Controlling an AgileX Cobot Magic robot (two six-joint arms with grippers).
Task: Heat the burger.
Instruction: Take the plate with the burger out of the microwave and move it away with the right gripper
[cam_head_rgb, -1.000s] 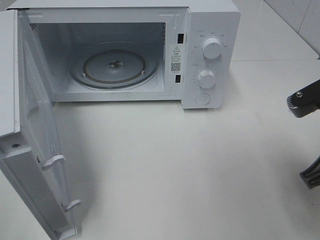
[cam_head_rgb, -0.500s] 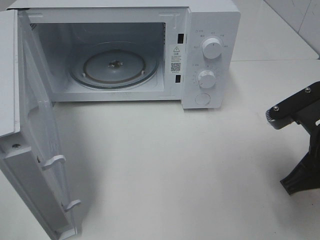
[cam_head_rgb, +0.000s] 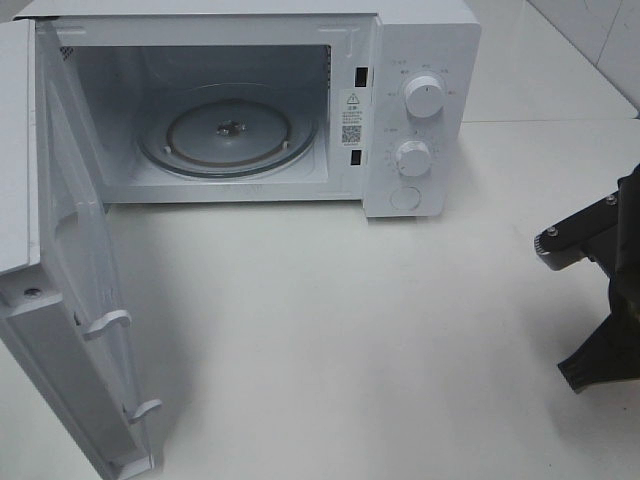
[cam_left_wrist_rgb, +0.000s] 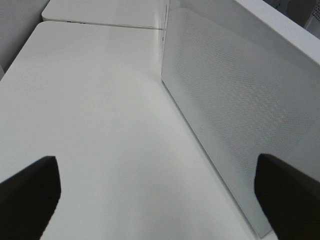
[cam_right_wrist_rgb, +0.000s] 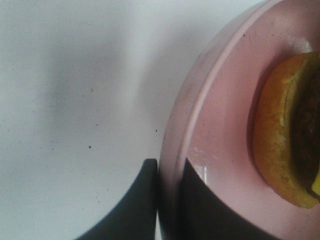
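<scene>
My right gripper has its jaws pinching the rim of the pink dish, the burger sitting on it at the right edge of the wrist frame. I judge the burger soft and top-heavy, so I carry it by the stiff dish, level. My left gripper hangs with jaws spread, holding nothing.

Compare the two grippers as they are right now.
The left gripper is open, its fingers wide apart with nothing between them; the right gripper is shut on the pink dish, fingers pinching its rim. The left faces the microwave door; the right looks down on the burger. Both have dark fingers.
</scene>
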